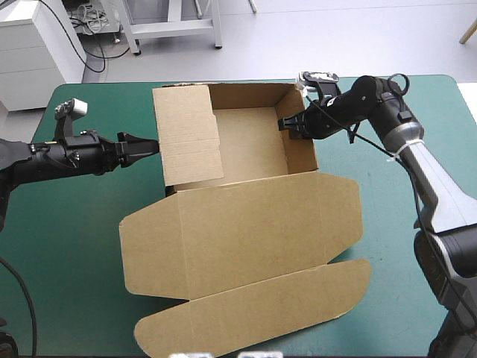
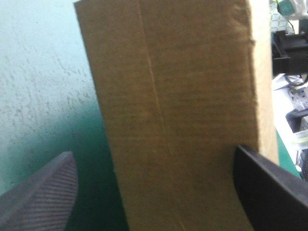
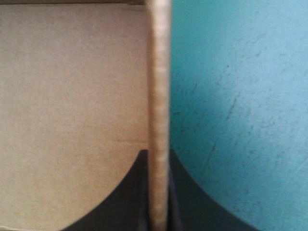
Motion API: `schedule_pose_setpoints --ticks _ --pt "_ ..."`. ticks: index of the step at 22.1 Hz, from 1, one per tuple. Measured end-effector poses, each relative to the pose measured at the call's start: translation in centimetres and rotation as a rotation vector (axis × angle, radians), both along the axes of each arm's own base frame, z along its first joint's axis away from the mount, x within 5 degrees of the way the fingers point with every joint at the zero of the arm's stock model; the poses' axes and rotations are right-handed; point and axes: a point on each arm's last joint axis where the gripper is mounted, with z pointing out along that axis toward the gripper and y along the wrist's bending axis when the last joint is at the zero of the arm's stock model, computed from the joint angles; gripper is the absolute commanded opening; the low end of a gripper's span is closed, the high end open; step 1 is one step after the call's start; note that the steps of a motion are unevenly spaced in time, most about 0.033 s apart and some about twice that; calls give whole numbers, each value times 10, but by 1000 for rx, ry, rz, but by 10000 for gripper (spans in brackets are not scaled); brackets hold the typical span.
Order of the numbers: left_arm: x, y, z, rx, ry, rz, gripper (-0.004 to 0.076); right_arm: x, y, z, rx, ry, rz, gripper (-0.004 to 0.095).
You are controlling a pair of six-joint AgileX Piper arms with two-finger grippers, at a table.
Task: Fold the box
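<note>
On the middle of the teal-green cover (image 1: 74, 246) sits the brown box (image 1: 253, 145), its tray toward the far edge and its lid (image 1: 238, 231) lying flat toward the near edge. The right gripper (image 1: 292, 123) pinches the tray's right wall (image 1: 309, 153) tight, I think to keep it standing up. The left gripper (image 1: 145, 147) is spread wide, its tips at the left flap (image 1: 186, 134), which leans in over the tray. It looks ready to push that flap down inside
</note>
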Motion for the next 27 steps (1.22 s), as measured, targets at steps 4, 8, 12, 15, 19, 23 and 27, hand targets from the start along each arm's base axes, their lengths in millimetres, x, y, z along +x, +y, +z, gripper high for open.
schedule_pose_setpoints --ticks 4,8,12,15,19,23,27 --pt "-2 -1 0 -2 11 -28 617 3 18 -11 6 9 15 -19" --pt "-3 -2 -1 -2 14 -40 617 2 41 -23 8 26 49 -19" --pt "-4 -1 -2 25 23 -41 617 -1 55 -24 14 6 65 -14" --pt "-5 4 -10 111 75 -23 578 -6 69 -24 -2 -18 94 -14" --pt "-7 14 -21 227 185 45 424 -15 90 -23 -13 -58 133 -14" --pt "-8 17 -25 251 242 91 300 -17 95 -23 -26 -60 129 -14" --pt "-7 9 -29 307 283 117 212 -17 95 -24 -31 -58 121 -14"
